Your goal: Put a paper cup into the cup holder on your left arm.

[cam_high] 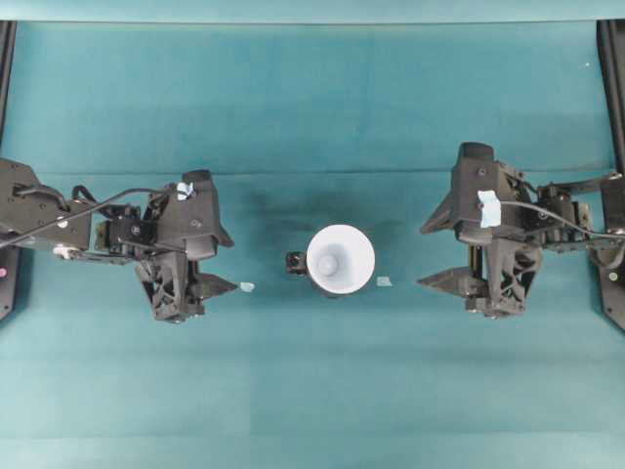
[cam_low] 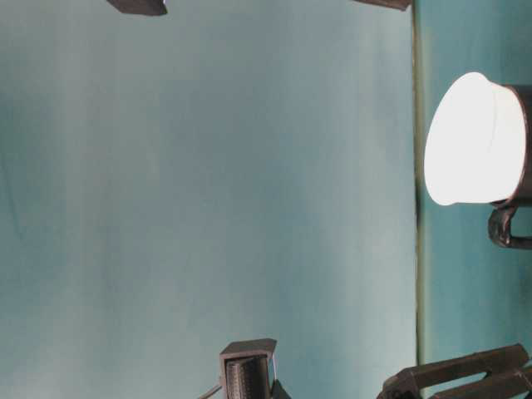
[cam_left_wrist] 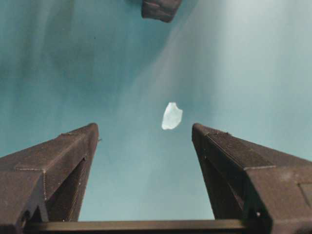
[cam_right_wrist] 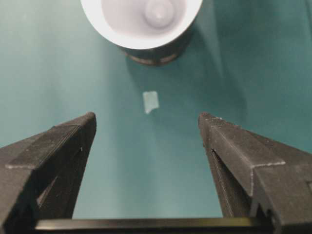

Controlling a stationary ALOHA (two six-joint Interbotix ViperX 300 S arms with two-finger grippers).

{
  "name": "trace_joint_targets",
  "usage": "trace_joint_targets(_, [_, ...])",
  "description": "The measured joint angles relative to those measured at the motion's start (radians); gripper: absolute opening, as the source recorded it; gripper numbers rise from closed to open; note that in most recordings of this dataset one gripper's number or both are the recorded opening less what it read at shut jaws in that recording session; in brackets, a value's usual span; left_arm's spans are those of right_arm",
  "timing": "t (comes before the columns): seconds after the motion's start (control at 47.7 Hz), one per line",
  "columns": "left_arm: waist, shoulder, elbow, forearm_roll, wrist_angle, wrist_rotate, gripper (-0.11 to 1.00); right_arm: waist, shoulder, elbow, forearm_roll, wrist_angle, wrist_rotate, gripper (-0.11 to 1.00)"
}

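Note:
The white paper cup (cam_high: pixel 340 259) stands upright inside the black cup holder (cam_high: pixel 295 263) at the table's middle, handle pointing left. In the right wrist view the paper cup (cam_right_wrist: pixel 141 19) fills the cup holder (cam_right_wrist: pixel 156 54), whose dark base shows below the rim. From table level the paper cup (cam_low: pixel 465 141) sticks out of the cup holder (cam_low: pixel 522 141). My left gripper (cam_high: pixel 234 262) is open and empty, left of the holder and apart from it. My right gripper (cam_high: pixel 421 256) is open and empty on the right. Both wrist views show wide gaps, left gripper (cam_left_wrist: pixel 145 129) and right gripper (cam_right_wrist: pixel 146 117).
A small pale tape scrap (cam_high: pixel 247 287) lies by the left fingers and another tape scrap (cam_high: pixel 384 281) right of the holder. The teal cloth (cam_high: pixel 312 391) covers the table. Black frame rails (cam_high: pixel 613 98) run along both side edges.

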Motion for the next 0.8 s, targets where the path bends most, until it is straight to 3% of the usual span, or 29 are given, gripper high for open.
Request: trace_joint_targets(0.797, [-0.006,-0.015,-0.012,-0.002,-0.041,0.002,0.81,0.003,0.000,0.018,0.002,-0.058,0.005,0.87])
